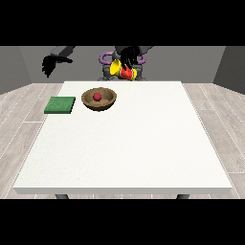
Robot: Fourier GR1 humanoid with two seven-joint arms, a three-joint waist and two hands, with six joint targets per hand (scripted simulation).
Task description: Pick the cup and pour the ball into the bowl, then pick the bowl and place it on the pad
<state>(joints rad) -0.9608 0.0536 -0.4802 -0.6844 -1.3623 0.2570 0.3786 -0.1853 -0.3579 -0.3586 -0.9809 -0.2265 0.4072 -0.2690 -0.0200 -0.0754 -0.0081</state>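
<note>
Hand at the view's right [127,56] curled round tilted yellow-red cup [122,71], round red ball [97,96] in wooden bowl [109,102]

Legible markings: none. No text, label, brand, number or sign can be read on any surface in view.
</note>
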